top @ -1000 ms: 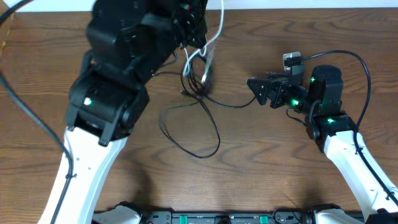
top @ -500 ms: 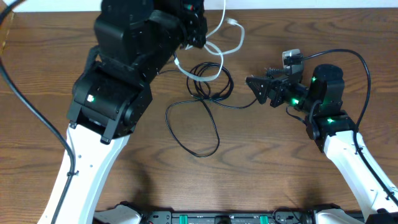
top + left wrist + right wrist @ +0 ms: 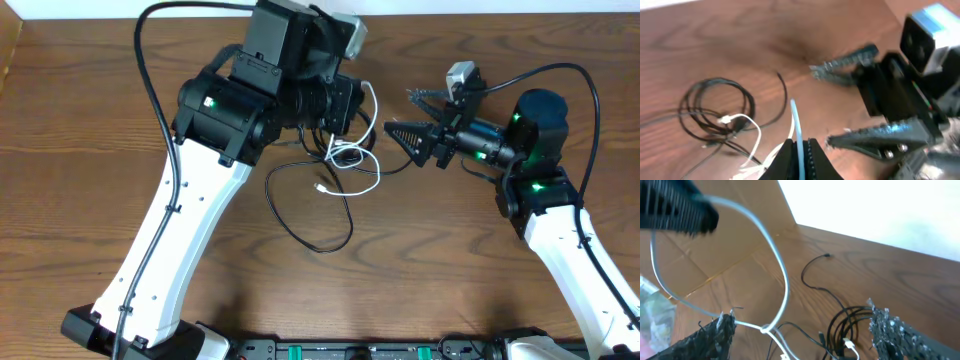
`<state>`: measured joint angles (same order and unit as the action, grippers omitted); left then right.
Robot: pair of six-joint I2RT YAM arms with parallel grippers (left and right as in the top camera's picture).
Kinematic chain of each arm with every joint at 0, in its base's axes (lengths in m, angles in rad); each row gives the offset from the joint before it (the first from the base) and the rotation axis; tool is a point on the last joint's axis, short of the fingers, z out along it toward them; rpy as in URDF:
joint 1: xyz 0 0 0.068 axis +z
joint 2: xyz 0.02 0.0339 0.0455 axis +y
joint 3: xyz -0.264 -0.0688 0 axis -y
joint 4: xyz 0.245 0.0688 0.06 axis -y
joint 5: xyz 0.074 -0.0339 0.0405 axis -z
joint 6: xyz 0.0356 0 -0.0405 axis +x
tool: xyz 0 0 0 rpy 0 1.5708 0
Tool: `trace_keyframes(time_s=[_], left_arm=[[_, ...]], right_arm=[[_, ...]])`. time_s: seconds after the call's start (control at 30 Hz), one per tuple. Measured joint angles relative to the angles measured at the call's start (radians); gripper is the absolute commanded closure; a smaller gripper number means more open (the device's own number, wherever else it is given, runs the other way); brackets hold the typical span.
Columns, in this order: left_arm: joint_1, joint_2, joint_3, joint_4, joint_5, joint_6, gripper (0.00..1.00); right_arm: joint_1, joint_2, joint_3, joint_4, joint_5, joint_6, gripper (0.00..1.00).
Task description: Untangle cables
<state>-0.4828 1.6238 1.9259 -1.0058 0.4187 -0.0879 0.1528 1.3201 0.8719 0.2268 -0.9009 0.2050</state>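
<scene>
My left gripper (image 3: 352, 102) is shut on the white cable (image 3: 376, 165) and holds it above the table; the cable hangs down in loops to its plug (image 3: 322, 188). In the left wrist view the jaws (image 3: 800, 148) pinch the white cable (image 3: 796, 120). A coiled black cable (image 3: 715, 107) lies below, free of the white one. Another black cable makes a wide loop (image 3: 350, 225) toward the front. My right gripper (image 3: 398, 116) is open and empty just right of the white cable. Its fingers (image 3: 805, 332) point at the white loop (image 3: 782, 275).
The wooden table (image 3: 480, 270) runs to a pale wall at the back. A cardboard box (image 3: 700, 260) stands at the far left. The left arm's body (image 3: 220, 110) hangs over the back left of the coil. A loose black cable end (image 3: 827, 256) lies behind the coil.
My left arm has swung and turned so its gripper faces the right gripper, lowering the white cable. My right gripper has shifted slightly up and left.
</scene>
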Motion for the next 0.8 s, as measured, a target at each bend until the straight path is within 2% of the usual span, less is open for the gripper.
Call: trace_keyframes(time_s=[0.2,0.23,0.3,0.33,0.37,0.43,0.5,0.53,0.6,0.67,0.7,0.73,0.8], left_arm=[[0.000,0.000,0.000,-0.057,0.158,0.050,0.93],[0.000,0.000,0.000,-0.071,0.187,0.060,0.93],[0.000,0.000,0.000,-0.092,0.229,0.068,0.93],[0.000,0.000,0.000,-0.097,0.240,0.070,0.92],[0.000,0.000,0.000,-0.103,0.245,0.071,0.93],[0.000,0.000,0.000,-0.113,0.259,0.071,0.92],[0.000,0.000,0.000,-0.114,0.259,0.072,0.92],[0.000,0.000,0.000,-0.113,0.249,0.072,0.92],[0.000,0.000,0.000,-0.112,0.220,0.074,0.83],[0.000,0.000,0.000,-0.112,0.163,0.079,0.65],[0.000,0.000,0.000,-0.109,0.133,0.077,0.53],[0.000,0.000,0.000,-0.104,0.096,0.084,0.46],[0.000,0.000,0.000,-0.091,0.045,0.085,0.38]], right_arm=[[0.040,0.004,0.000,0.065,-0.018,-0.005,0.25],[0.048,0.008,0.000,0.073,-0.012,-0.005,0.30],[0.065,0.033,0.002,0.116,0.000,-0.007,0.42],[0.070,0.048,0.003,0.139,0.004,-0.007,0.52],[0.074,0.057,0.004,0.149,0.008,0.000,0.66],[0.080,0.077,0.004,0.159,0.026,0.016,0.76],[0.080,0.079,0.004,0.160,0.039,0.030,0.97],[0.080,0.078,0.004,0.159,0.048,0.043,0.99],[0.080,0.078,0.004,0.141,0.073,0.072,0.99],[0.080,0.079,0.004,0.101,0.126,0.101,0.99],[0.080,0.079,0.004,0.083,0.159,0.109,0.99],[0.080,0.079,0.005,0.071,0.182,0.115,0.99],[0.080,0.079,0.019,0.003,0.227,0.123,0.99]])
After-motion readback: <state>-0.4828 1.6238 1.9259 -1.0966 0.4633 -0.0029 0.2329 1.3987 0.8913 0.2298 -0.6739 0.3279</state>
